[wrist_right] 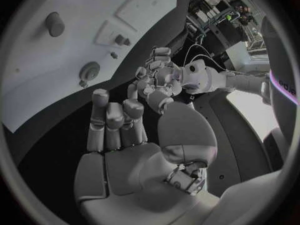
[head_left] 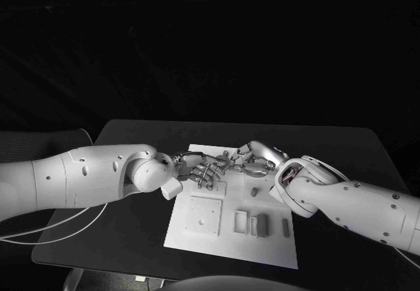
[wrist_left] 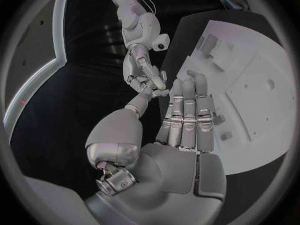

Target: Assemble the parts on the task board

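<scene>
Both hands meet above the far edge of the task board (head_left: pixel 229 233), which lies in the middle of the black counter (head_left: pixel 350 145). The left hand (head_left: pixel 199 171) reaches in from the left side of the counter with its fingers (wrist_left: pixel 186 116) extended and lying close together; the left wrist view shows nothing in its palm. The right hand (head_left: pixel 252 159) comes in from the right side, with its fingers (wrist_right: pixel 114 122) partly curled. The fingertips of the two hands nearly touch. Whether a small part is pinched between them cannot be told: the contact zone is too small and partly hidden.

Parts on the board: a square plate (head_left: pixel 205 216) sits on its left half; several upright block parts (head_left: pixel 249 223) stand along the near-right area; a small peg (head_left: pixel 255 191) stands just beside the right wrist. All of these are apart from both hands.

Step in hand, as a judgement: the hands appear to be at a transfer or alignment stage above the board's far edge, with most of the assembly not yet done.

The next move calls for confirming what, if anything, is between the fingertips, then lowering it squarely over its seat. Keep both wrists away from the standing parts to avoid knocking them.
</scene>
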